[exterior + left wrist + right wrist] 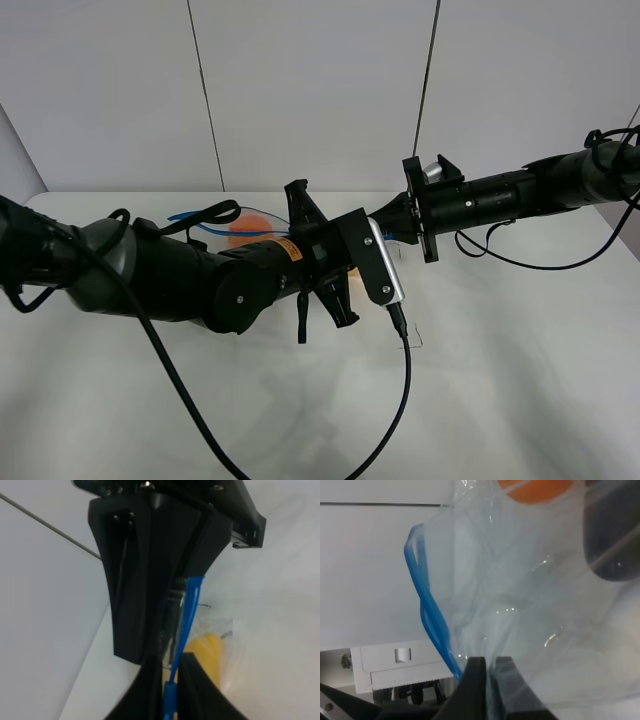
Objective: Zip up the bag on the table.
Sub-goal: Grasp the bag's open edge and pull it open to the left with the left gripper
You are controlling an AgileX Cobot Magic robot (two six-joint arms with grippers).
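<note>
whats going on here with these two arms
Two robot arms are handling a clear crinkly plastic zip bag at the white table. The left tool pinches its blue zip strip; the right tool grips the clear plastic beside that strip. How far it is zipped cannot be told.

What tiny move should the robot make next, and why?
Probably slide the left tool along the blue zip strip, away from the right tool. Both are shut on the bag: left on the strip, right on clear plastic, anchoring it.
</note>
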